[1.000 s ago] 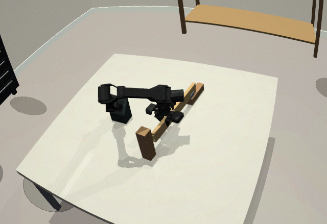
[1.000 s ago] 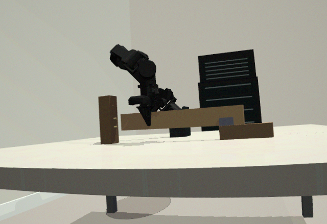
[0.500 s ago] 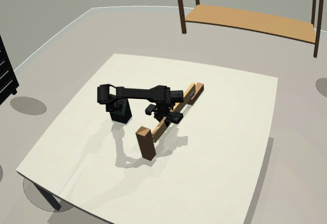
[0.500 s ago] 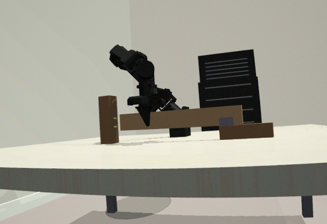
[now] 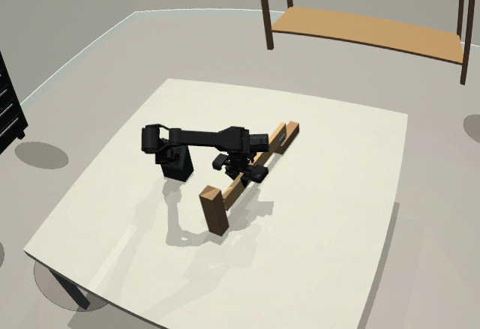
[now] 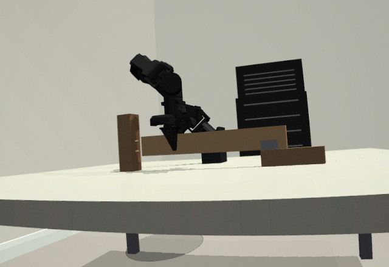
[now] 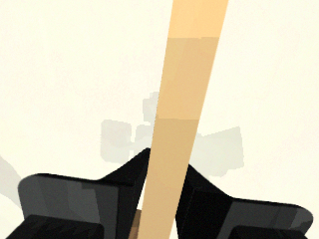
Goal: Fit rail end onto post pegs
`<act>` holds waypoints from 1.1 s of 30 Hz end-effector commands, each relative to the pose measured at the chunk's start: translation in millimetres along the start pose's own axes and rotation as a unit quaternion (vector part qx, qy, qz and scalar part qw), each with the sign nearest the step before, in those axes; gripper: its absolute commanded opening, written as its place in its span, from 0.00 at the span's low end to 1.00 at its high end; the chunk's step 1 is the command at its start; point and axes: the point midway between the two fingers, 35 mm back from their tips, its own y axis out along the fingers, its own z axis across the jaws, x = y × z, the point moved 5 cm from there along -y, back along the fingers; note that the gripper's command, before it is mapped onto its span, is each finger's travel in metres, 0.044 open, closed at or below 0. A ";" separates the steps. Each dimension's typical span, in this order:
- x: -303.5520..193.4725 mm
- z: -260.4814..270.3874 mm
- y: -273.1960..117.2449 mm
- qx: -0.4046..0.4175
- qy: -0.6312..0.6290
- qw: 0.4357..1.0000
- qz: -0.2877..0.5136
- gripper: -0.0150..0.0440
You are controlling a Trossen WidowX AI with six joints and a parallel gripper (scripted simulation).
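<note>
The wooden rail (image 5: 270,150) (image 6: 219,139) (image 7: 181,100) runs from the low footboard block (image 5: 289,139) (image 6: 293,156) to just in front of the post (image 5: 214,213) (image 6: 127,143). Its far end stands in the grey bracket (image 5: 282,139) (image 6: 268,145). Its near end is raised off the table, with a narrow gap to the post. Two pegs (image 6: 137,146) stick out of the post toward the rail end, one above the other, and still show in the exterior view. My gripper (image 5: 243,178) (image 6: 173,145) (image 7: 159,153) is shut on the rail near its post end. The holes in the rail end are hidden.
The arm's base (image 5: 177,166) (image 6: 214,157) stands on the white table (image 5: 329,220) (image 6: 219,182), to the left of the rail in the top view. A shelf unit (image 5: 368,31) and a black drawer cabinet (image 6: 271,100) stand beyond the table.
</note>
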 end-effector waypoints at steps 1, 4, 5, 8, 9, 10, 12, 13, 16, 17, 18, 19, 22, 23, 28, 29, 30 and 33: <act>-2.0 -0.3 -1.2 -0.001 -0.001 1.000 0.000 0.25; -2.9 -0.3 -1.6 -0.001 -0.001 1.000 0.000 0.25; -3.2 -0.3 -1.7 -0.001 -0.001 1.000 0.000 0.25; -4.1 -0.3 -2.0 -0.001 -0.001 1.000 0.000 0.25; -4.4 -0.3 -2.0 -0.001 -0.001 1.000 0.000 0.25; -4.7 -0.3 -2.0 -0.001 -0.001 1.000 0.000 0.25; -5.4 -0.3 -2.1 -0.001 -0.001 1.000 0.000 0.25; -5.7 -0.3 -2.0 -0.001 -0.001 1.000 0.000 0.25; -6.7 -0.2 -1.9 -0.001 -0.001 1.000 0.000 0.25; -7.0 -0.2 -1.8 -0.001 -0.001 1.000 0.000 0.25; -7.3 -0.2 -1.7 -0.001 -0.001 1.000 0.000 0.25; -7.6 -0.2 -1.6 -0.001 -0.001 1.000 0.000 0.25; -8.5 -0.2 -1.3 -0.001 -0.001 1.000 0.000 0.25; -8.8 -0.2 -1.3 -0.001 -0.001 1.000 0.000 0.25; -10.3 -0.2 -0.9 -0.001 -0.001 1.000 0.000 0.25; -10.6 -0.2 -0.8 -0.001 -0.001 1.000 0.000 0.25; -10.9 -0.2 -0.8 -0.001 -0.001 1.000 0.000 0.25; -11.8 -0.2 -0.7 -0.001 -0.001 1.000 0.000 0.25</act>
